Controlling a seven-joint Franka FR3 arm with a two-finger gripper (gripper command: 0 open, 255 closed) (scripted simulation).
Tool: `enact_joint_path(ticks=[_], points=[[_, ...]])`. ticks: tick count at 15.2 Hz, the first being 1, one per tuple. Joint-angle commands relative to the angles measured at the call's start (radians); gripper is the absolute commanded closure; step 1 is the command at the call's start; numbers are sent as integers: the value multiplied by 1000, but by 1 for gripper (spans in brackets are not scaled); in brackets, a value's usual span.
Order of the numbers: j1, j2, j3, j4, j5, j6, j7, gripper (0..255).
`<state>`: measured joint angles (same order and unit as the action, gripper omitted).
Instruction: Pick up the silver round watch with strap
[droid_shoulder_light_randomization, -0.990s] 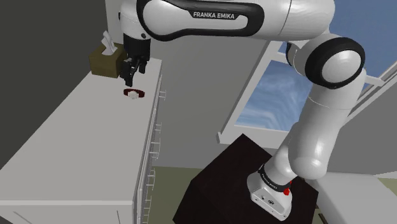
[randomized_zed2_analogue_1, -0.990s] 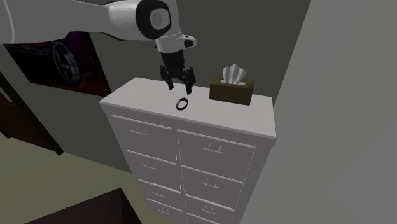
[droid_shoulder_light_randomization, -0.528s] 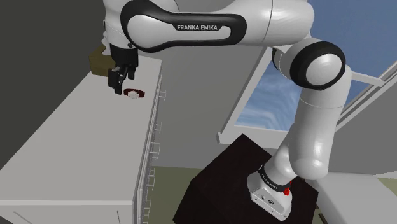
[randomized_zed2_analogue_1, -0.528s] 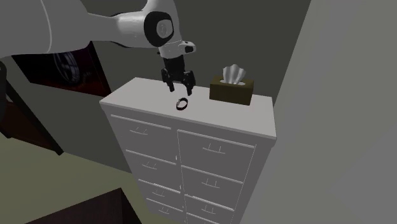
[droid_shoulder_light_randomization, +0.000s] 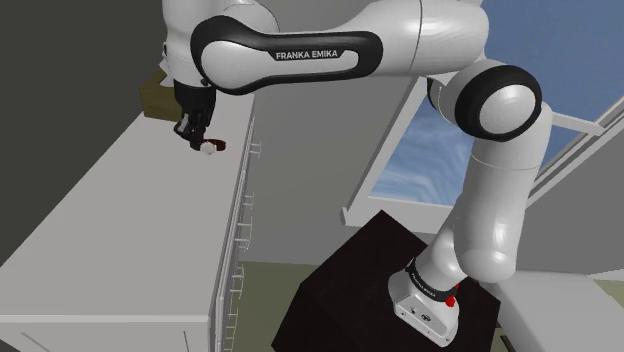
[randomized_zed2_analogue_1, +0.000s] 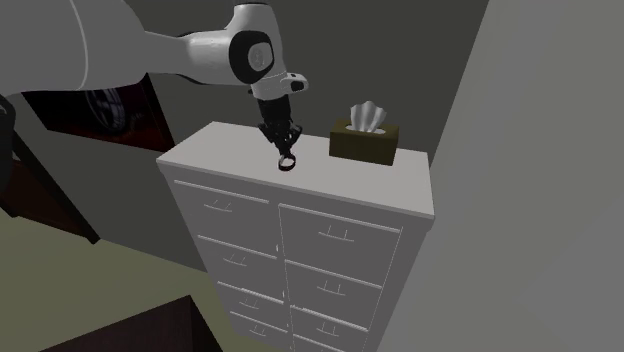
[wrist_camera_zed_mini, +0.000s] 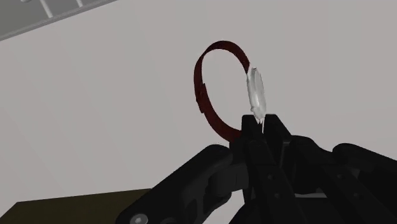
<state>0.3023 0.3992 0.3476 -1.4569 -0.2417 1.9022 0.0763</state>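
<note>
The watch (wrist_camera_zed_mini: 207, 95) has a dark red strap loop and a round silver face (wrist_camera_zed_mini: 256, 92). It rests on the white dresser top (droid_shoulder_light_randomization: 120, 200), near the edge by the drawers. My black gripper (wrist_camera_zed_mini: 257, 124) is down on it, and the fingers are shut on the watch at the edge of the silver face. In the shoulder view the gripper (droid_shoulder_light_randomization: 200, 138) points straight down with the watch (droid_shoulder_light_randomization: 211, 148) at its tips. The second exterior view shows the gripper (randomized_zed2_analogue_1: 284, 150) touching the watch (randomized_zed2_analogue_1: 288, 162) on the dresser top (randomized_zed2_analogue_1: 350, 185).
An olive tissue box (randomized_zed2_analogue_1: 365, 140) stands at the back of the dresser, a short way from the watch (droid_shoulder_light_randomization: 155, 97). Drawer fronts with small handles (randomized_zed2_analogue_1: 300, 270) fall away below. The dark stand (droid_shoulder_light_randomization: 350, 290) and a window (droid_shoulder_light_randomization: 430, 140) lie at the shoulder view's right.
The gripper dropped from just above the dresser onto the watch. Its fingers, which stood apart, have closed on the watch. The watch has moved a little.
</note>
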Motion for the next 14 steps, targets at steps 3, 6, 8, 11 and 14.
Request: enact_joint_path(ticks=[3, 6, 8, 11, 14], points=[[0, 0, 0, 0, 0, 0, 0, 255], [-2, -4, 0, -5, 1, 2, -1, 255], [0, -6, 1, 18, 3, -23, -5, 255], [3, -7, 2, 58, 5, -63, -10, 255], [7, -5, 3, 100, 7, -103, -15, 255]])
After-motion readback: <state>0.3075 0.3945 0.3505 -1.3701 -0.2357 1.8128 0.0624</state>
